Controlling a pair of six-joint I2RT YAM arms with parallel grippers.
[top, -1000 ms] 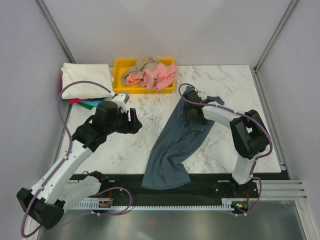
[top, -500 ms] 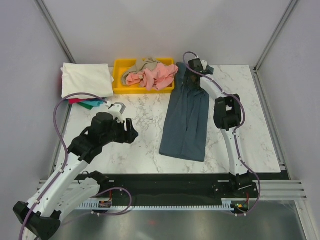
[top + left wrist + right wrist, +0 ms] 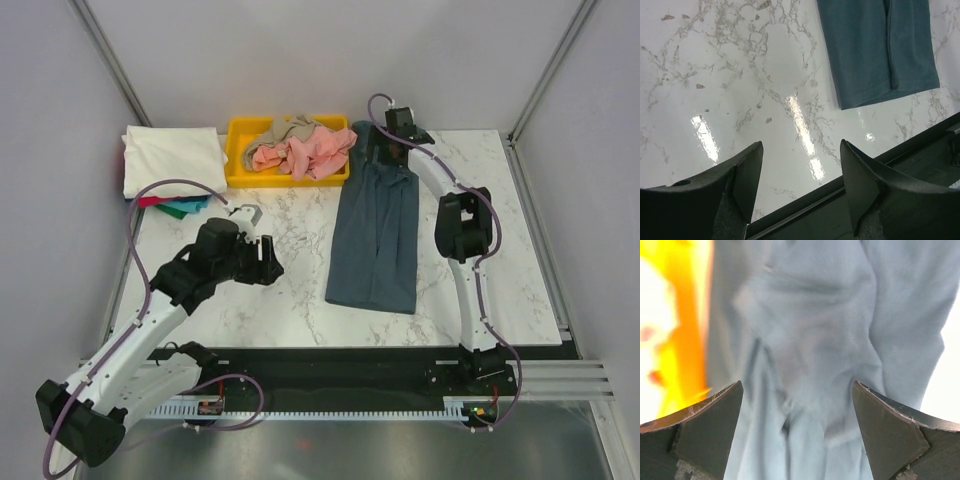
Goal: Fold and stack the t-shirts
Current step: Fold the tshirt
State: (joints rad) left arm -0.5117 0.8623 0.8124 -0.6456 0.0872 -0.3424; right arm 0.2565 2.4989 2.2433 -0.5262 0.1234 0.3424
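Right fingers (image 3: pixel 695 435): hanging spread above slate-blue shirt (image 3: pixel 375 240), far edge of bench (image 3: pixel 505 210).
Left fingers (image 3: pixel 720 195): hovering spread.
Risk: possibly pinching several layers, bunching the shirt.

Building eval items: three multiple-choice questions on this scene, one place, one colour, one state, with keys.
1. The slate-blue shirt lies: A) on the table, right of the yellow bin; B) inside the bin; C) hanging off the near edge.
2. The top shirt of the folded stack is: A) red; B) cream-white; C) teal.
3. The right gripper is: A) shut on the shirt; B) out of view; C) open over the shirt.
A: it stretches as a strip beside the bin. B: white lies on top. C: its fingers stand wide apart, cloth below.
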